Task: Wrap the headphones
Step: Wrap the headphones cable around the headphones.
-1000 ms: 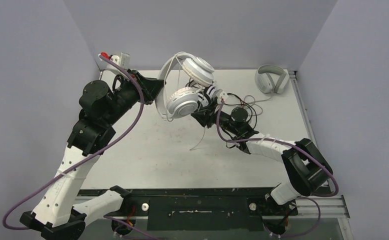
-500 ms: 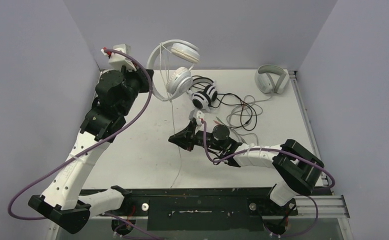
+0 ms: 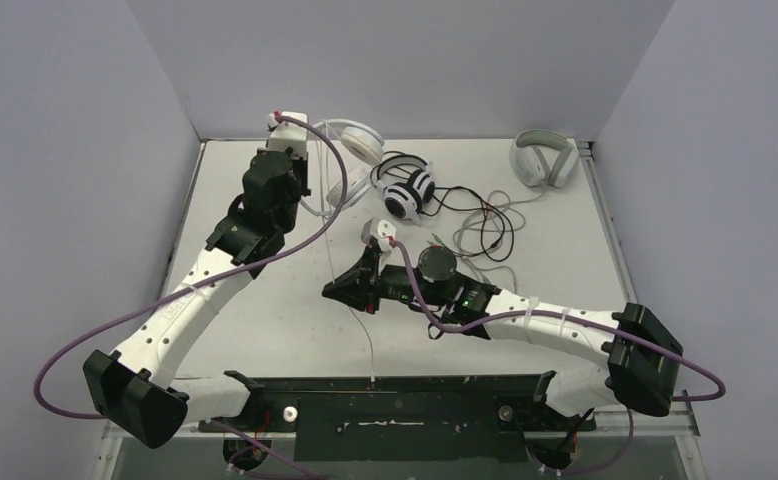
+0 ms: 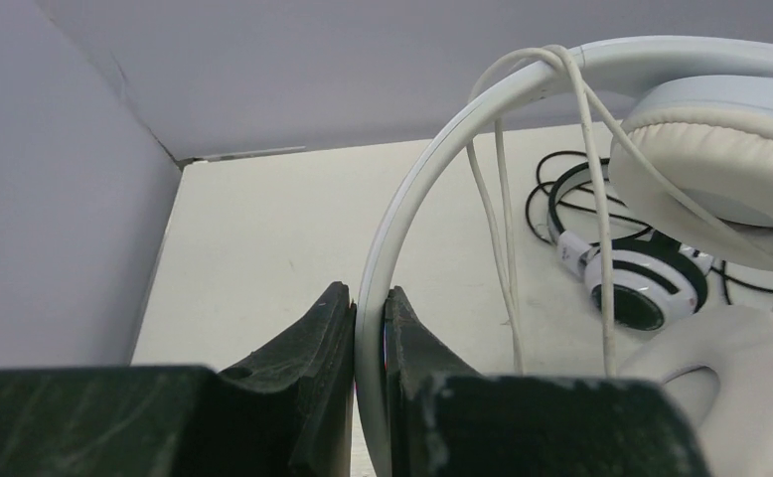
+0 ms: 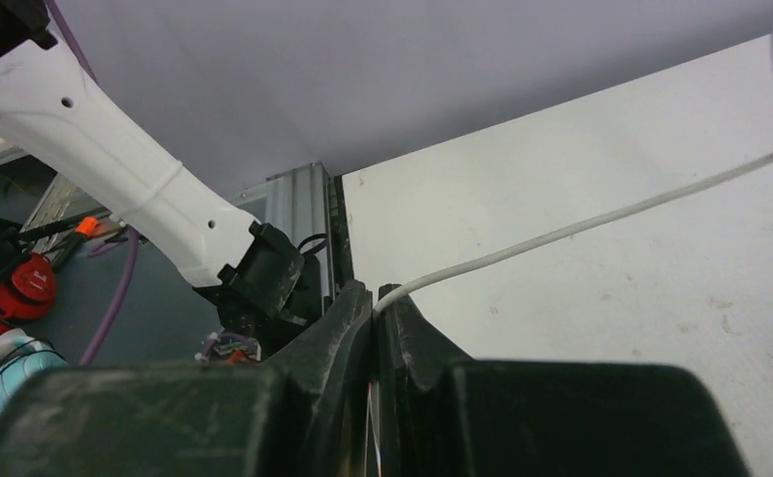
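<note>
My left gripper (image 4: 371, 316) is shut on the thin headband of the small all-white headphones (image 4: 720, 164). It holds them high above the table's back left (image 3: 357, 143). Their thin white cable (image 4: 507, 229) loops over the band and hangs down. The cable (image 5: 581, 229) runs across the table to my right gripper (image 5: 375, 303), which is shut on it at mid-table (image 3: 331, 290). The loose end (image 3: 372, 350) trails toward the near edge. The black-and-white headset (image 3: 406, 190) lies behind, its black cable (image 3: 475, 215) tangled to its right.
A light grey over-ear pair (image 3: 543, 158) rests at the back right corner, its grey cable (image 3: 500, 212) mixed in with the black one. Walls close in the table (image 3: 265, 330) at the back and sides. A black rail (image 3: 405, 385) runs along the near edge.
The left arm lowered the white headphones somewhat, still high above the back of the table. The right gripper shut on the white cable and drew it left and nearer.
</note>
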`<state>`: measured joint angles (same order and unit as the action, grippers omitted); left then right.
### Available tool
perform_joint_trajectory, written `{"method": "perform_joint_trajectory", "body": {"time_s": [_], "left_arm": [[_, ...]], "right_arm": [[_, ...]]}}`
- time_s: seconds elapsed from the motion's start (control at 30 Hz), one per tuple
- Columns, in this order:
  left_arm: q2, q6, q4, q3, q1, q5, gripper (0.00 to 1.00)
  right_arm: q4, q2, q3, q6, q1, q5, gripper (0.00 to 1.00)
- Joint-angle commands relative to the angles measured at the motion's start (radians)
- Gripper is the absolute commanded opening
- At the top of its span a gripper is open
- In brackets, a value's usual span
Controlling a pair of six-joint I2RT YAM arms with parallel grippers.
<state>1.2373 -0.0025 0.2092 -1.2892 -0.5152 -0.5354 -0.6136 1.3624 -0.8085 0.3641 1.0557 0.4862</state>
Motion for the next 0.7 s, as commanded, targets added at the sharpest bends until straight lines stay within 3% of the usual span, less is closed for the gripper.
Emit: {"method": "perform_joint_trajectory", "body": {"time_s": [0.0, 0.3, 0.67], "left_arm": [[-0.039, 0.164, -0.263, 0.059, 0.000, -0.020, 0.00], [-0.097, 0.261, -0.196, 0.194, -0.007, 0.274, 0.00], [-0.113, 0.225, 0.021, 0.241, -0.018, 0.535, 0.00]], "right_arm": [[0.408, -0.039, -0.202, -0.095, 0.010, -0.010, 0.00], [0.742, -0.051, -0.404, -0.161, -0.096, -0.069, 0.00], [0.873, -0.049, -0.428, -0.190, -0.244, -0.037, 0.03]]}}
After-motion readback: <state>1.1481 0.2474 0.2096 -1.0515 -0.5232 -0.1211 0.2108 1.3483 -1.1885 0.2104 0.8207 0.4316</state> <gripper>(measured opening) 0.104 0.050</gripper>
